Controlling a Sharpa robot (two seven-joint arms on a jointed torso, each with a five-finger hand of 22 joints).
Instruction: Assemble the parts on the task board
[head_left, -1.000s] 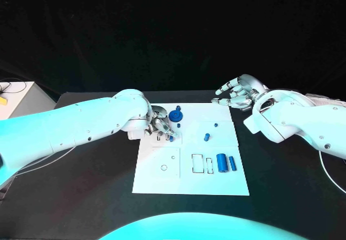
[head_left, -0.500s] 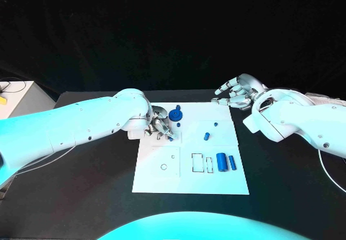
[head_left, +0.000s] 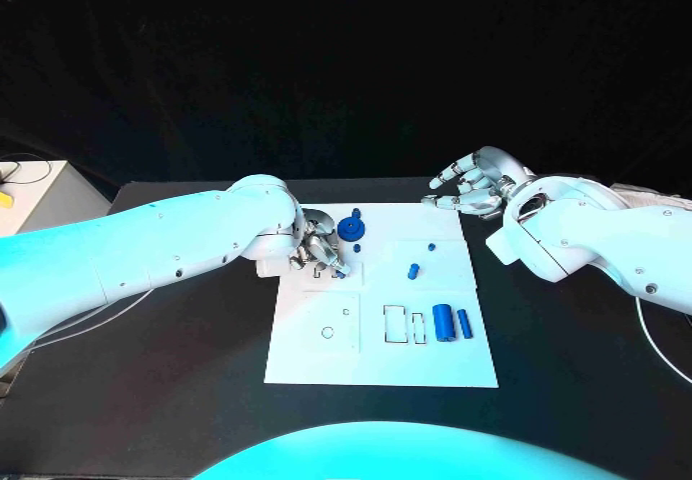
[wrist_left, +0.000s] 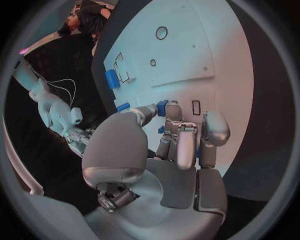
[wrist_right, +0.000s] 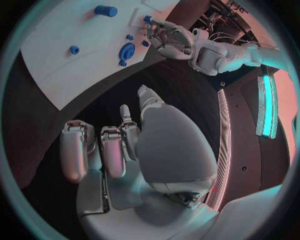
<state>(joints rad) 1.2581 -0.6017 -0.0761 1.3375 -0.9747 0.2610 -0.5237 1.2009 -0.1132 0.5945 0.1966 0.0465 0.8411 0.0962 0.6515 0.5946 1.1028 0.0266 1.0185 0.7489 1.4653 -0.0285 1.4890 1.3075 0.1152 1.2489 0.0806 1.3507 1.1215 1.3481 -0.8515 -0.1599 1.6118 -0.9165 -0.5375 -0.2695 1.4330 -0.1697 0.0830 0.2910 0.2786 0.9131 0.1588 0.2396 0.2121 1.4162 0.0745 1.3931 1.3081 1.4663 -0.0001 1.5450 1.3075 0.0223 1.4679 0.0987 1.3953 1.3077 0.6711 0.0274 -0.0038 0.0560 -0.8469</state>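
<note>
While the robot's left hand (head_left: 319, 247) hovers over the far left part of the white rectangular task board (head_left: 382, 370), its silver fingers curl around a small blue part (wrist_left: 162, 106), pinching it at the fingertips. Seven other blue parts can be counted on the board. A round blue gear-like disc (head_left: 355, 232) sits near the far edge, with a tiny blue peg (head_left: 356, 213) just beyond it. A short blue pin (head_left: 414, 270) lies near the board's middle. Two blue cylinders lie side by side further along, a thicker one (head_left: 443, 323) and a thinner one (head_left: 463, 322). Off the board's far right corner, the right hand (head_left: 475, 184) rests above the black table (head_left: 173, 400), fingers loosely spread, holding nothing.
</note>
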